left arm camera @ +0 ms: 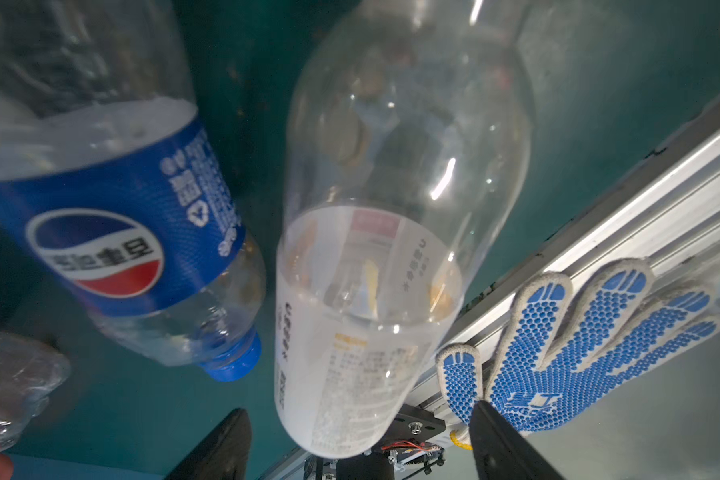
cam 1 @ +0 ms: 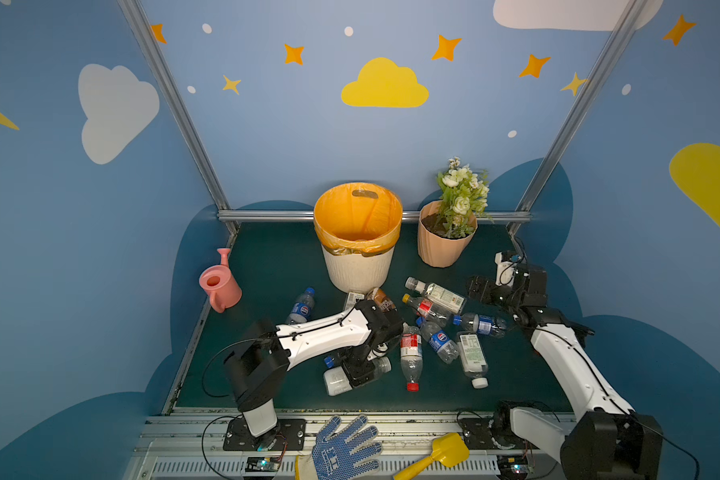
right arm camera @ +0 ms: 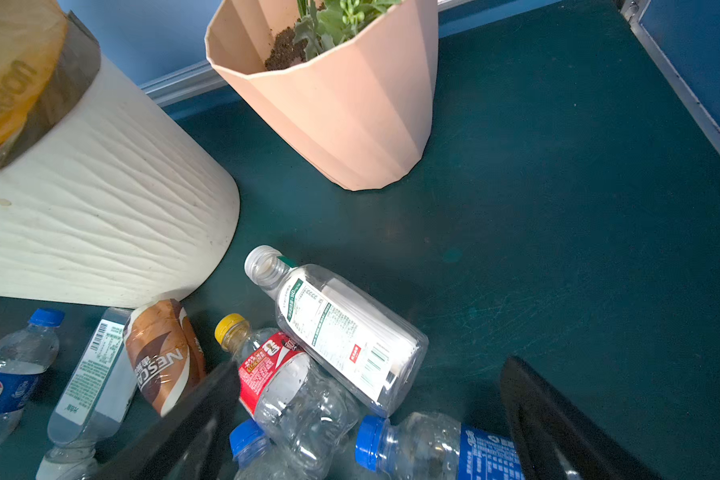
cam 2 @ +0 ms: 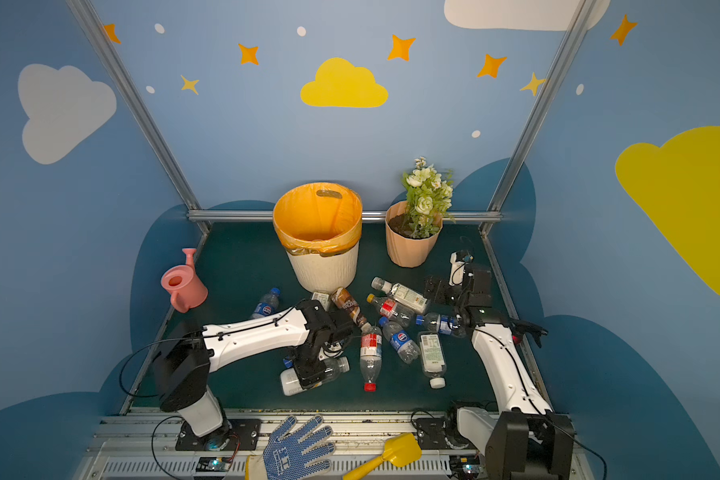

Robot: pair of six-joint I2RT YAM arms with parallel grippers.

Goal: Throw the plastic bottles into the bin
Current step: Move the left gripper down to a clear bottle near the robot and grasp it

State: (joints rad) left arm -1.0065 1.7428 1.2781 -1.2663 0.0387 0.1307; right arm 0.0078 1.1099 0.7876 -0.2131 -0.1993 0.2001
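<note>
One bottle (left arm camera: 366,332) lies between the parted left jaws. Squeeze its middle squarely; right jaws gape empty.

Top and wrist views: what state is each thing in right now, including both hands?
bin: upright, lined, no bottle seen inside.
plastic bottles: lying on the mat, outside the bin.
left hand: open, straddling the white-label bottle.
right hand: open, holding nothing.
flowerpot: upright.
watering can: upright.
glove: lying flat.
</note>
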